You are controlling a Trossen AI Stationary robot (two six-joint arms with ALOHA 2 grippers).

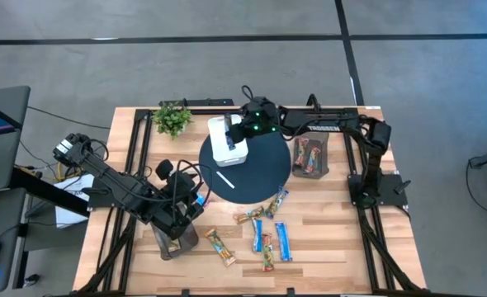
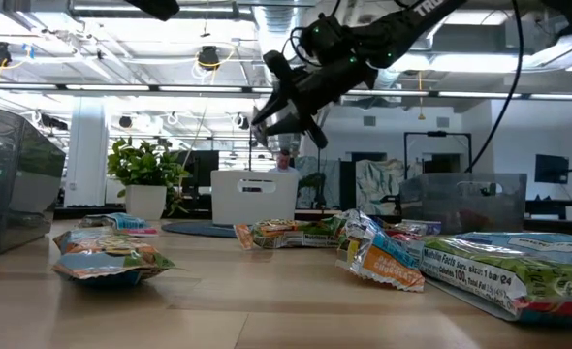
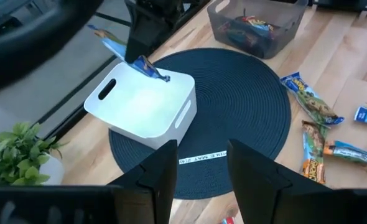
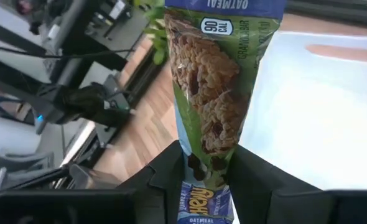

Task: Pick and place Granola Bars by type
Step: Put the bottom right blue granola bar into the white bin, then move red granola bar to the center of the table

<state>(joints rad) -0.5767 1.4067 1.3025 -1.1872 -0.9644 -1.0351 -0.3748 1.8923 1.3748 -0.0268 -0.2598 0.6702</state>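
Note:
My right gripper [image 1: 242,125] hovers over the white tray [image 1: 220,150] on the far part of the round black mat [image 1: 264,169], shut on a blue-and-green granola bar [image 4: 216,87]. That bar [image 3: 129,55] also shows in the left wrist view, over the tray [image 3: 143,106]. My left gripper [image 3: 202,168] is open and holds nothing; it sits at the table's near left above a grey bin [image 1: 176,241]. Several more bars [image 1: 264,231] lie flat on the wood near the mat's near edge. Others lie in the grey bin [image 1: 310,155] to the mat's right. My right gripper pinches the granola bar between its two fingers near its middle [image 4: 205,163], the fingers across its width. It comes from above, slanting down. The bar is lifted clear and reaches beyond the fingertips, one end [image 3: 160,77] over the white tray.
A small potted plant [image 1: 172,120] stands at the far left of the table. A thin white stick [image 1: 224,180] lies on the mat near the tray. Bare wood shows at the near right [image 1: 342,247]. In the low view, bars [image 2: 102,257] lie close to the camera.

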